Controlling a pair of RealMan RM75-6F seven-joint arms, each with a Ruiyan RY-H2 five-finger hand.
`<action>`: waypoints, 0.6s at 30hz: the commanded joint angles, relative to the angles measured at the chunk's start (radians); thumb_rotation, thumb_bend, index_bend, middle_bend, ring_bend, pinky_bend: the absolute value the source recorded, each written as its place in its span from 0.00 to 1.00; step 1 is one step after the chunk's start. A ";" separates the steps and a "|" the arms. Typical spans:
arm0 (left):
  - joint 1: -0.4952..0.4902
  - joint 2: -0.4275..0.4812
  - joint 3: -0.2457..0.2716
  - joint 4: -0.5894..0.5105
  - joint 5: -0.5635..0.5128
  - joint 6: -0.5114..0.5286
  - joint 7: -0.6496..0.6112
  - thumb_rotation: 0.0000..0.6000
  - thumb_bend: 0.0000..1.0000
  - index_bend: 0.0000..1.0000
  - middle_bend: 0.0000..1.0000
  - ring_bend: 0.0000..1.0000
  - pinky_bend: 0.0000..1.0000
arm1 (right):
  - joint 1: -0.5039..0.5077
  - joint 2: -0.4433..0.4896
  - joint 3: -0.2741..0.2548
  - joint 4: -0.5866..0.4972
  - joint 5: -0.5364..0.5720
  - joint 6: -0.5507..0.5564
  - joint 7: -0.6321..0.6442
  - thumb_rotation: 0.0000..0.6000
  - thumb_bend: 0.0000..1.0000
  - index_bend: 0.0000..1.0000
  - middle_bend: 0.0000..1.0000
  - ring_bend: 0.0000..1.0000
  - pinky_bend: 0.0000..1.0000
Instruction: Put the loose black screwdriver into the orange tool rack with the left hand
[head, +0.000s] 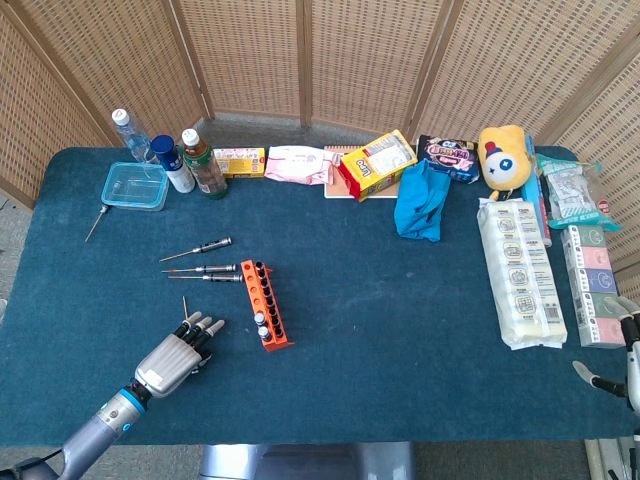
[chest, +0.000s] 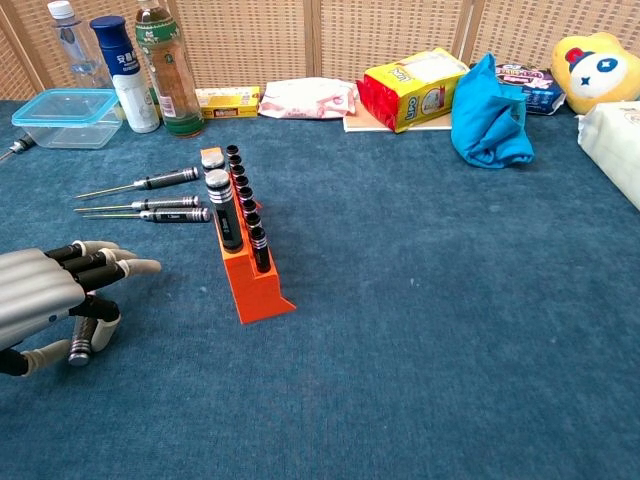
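Note:
The orange tool rack (head: 266, 304) (chest: 246, 272) stands left of centre with several black-handled screwdrivers upright in it. My left hand (head: 176, 354) (chest: 48, 288) hovers low to its left and grips a black screwdriver. Its handle (chest: 81, 338) shows under the fingers in the chest view. Its thin shaft (head: 184, 306) pokes out past the fingertips toward the far side. Three more loose black screwdrivers (head: 203, 268) (chest: 152, 204) lie side by side just beyond the hand, left of the rack. My right hand (head: 622, 366) sits at the table's right edge, fingers apart, holding nothing.
Bottles (head: 203, 163) and a clear plastic box (head: 134, 185) stand at the back left, with another small tool (head: 95, 222) beside the box. Snack packs (head: 377, 164), a blue cloth (head: 421, 202), a yellow plush (head: 503, 154) and wrapped packs (head: 520, 270) line the back and right.

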 joint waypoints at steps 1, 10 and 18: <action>0.002 0.004 0.000 -0.005 0.001 0.007 0.001 1.00 0.44 0.56 0.00 0.00 0.05 | -0.001 0.000 0.000 0.000 0.001 0.000 0.000 0.91 0.04 0.15 0.12 0.10 0.07; 0.018 0.076 -0.011 -0.096 0.018 0.092 -0.043 1.00 0.45 0.56 0.00 0.00 0.05 | -0.002 0.000 -0.003 -0.003 -0.002 0.000 -0.004 0.92 0.04 0.15 0.13 0.10 0.07; 0.035 0.164 -0.025 -0.179 0.044 0.185 -0.111 1.00 0.46 0.56 0.00 0.00 0.05 | -0.002 -0.002 -0.006 -0.010 -0.006 0.000 -0.012 0.91 0.04 0.15 0.13 0.10 0.07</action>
